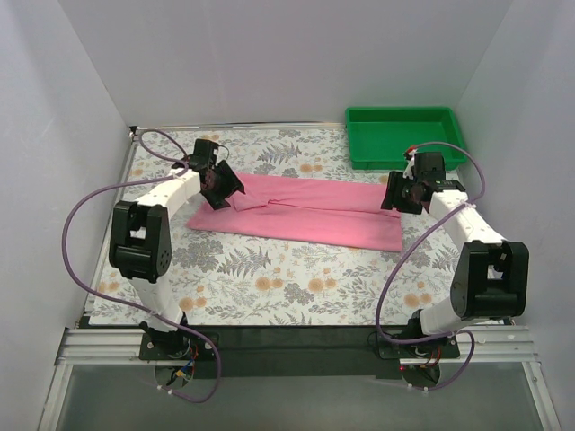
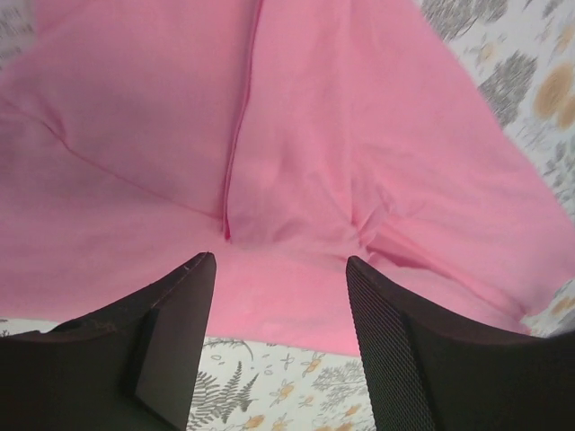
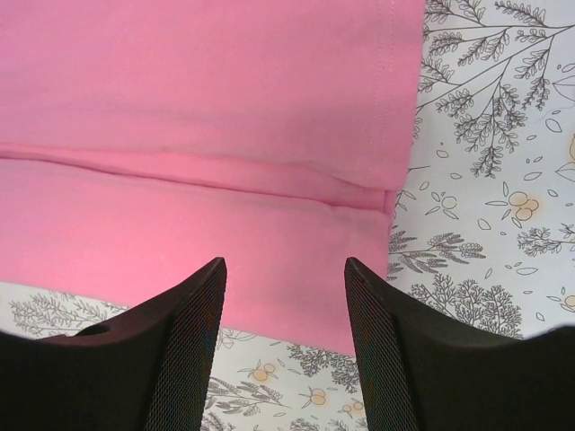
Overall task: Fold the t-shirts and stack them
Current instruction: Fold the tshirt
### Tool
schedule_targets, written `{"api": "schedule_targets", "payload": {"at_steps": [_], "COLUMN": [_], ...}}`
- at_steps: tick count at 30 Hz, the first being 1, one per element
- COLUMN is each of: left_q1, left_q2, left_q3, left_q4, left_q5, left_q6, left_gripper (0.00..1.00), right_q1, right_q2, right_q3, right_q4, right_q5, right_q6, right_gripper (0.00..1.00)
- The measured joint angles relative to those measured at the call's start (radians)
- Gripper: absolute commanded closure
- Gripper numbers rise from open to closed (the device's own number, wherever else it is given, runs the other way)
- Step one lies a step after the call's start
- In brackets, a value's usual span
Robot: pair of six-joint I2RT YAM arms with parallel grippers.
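Limpness seems likely in the plain pink thin-fabric t-shirt lying mid-frame, so pinch its 2 short ends; left gripper and right gripper gape empty.

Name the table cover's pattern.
The white cloth table cover bears grey ferns and orange flowers; best in top external view.

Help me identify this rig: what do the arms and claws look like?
The left arm and right arm have white links with bulky black joint housings. A purple cable loops along each. The left claw and right claw are black, with two broad fingers bearing fine mesh-textured pads.
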Motion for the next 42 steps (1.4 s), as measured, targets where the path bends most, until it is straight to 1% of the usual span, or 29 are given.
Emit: {"api": "schedule_targets", "payload": {"at_steps": [2, 6, 10, 19, 22, 23, 27, 35, 42], "left_q1": [-0.024, -0.045, -0.051, -0.058, -0.06, -0.061, -0.065, -0.097, -0.124], "left_q2": [-0.004, 0.018, 0.05, 0.107, 0.107, 0.108, 0.111, 0.122, 0.188], "left_q3": [-0.034, -0.062, -0.061, -0.035, -0.034, -0.033, -0.017, 0.042, 0.166], "left_q4": [-0.004, -0.014, -0.003, 0.004, 0.011, 0.012, 0.017, 0.022, 0.027], "left_q5": [0.012, 0.018, 0.013, -0.008, -0.015, -0.018, -0.027, -0.042, -0.056], "left_q6": [-0.001, -0.01, -0.015, -0.019, -0.02, -0.019, -0.012, 0.019, 0.062], "left_gripper": [0.47, 0.57, 0.62, 0.66, 0.74, 0.82, 1.0, 1.0, 0.98], "right_q1": [0.001, 0.003, 0.004, 0.004, 0.003, 0.004, 0.004, 0.004, 0.004], "right_q2": [-0.016, -0.027, -0.029, -0.058, -0.059, -0.059, -0.059, -0.059, -0.058], "right_q3": [-0.007, -0.03, -0.05, -0.079, -0.081, -0.081, -0.081, -0.081, -0.081], "right_q4": [-0.001, -0.01, -0.02, -0.027, -0.03, -0.031, -0.031, -0.031, -0.031], "right_q5": [-0.009, -0.023, -0.033, -0.036, -0.036, -0.037, -0.042, -0.048, -0.055], "right_q6": [-0.004, -0.008, -0.009, -0.016, -0.018, -0.018, -0.018, -0.018, -0.021], "right_gripper": [0.47, 0.47, 0.47, 0.47, 0.47, 0.47, 0.47, 0.47, 0.47]}}
